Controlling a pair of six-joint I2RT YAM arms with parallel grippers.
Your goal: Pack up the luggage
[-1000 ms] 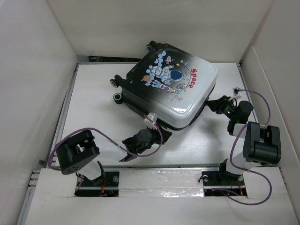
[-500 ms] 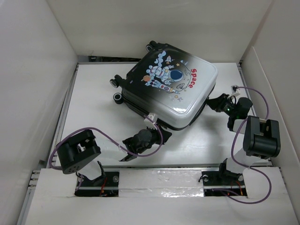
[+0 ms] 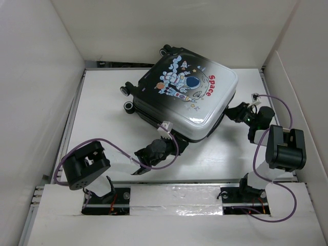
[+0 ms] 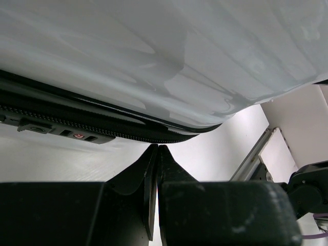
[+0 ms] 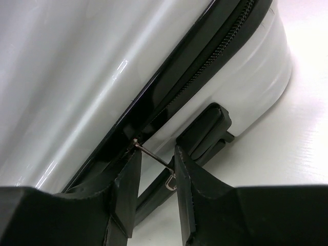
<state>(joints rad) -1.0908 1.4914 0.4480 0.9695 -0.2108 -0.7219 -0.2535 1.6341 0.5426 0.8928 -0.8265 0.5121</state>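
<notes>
Luggage (image 3: 189, 97) closed flat on table (image 3: 102, 113), contents hidden

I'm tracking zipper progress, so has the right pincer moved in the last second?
Yes. In the top view the right pincer has shifted only slightly, its fingers still at the edge of the luggage, which itself sits where it was.

Left arm (image 3: 82, 166) and right arm (image 3: 285, 148): boxy matte-black joint housings, each with a pale recessed slot on the top face, white link tubes between. Purple cable (image 3: 108, 141) loops along each arm (white plug (image 3: 166, 128) at the wrist end). Fingers (image 4: 130, 182) black, wedge-shaped, smooth plastic. Bases (image 3: 107, 197) black, with reddish wiring showing.
</notes>
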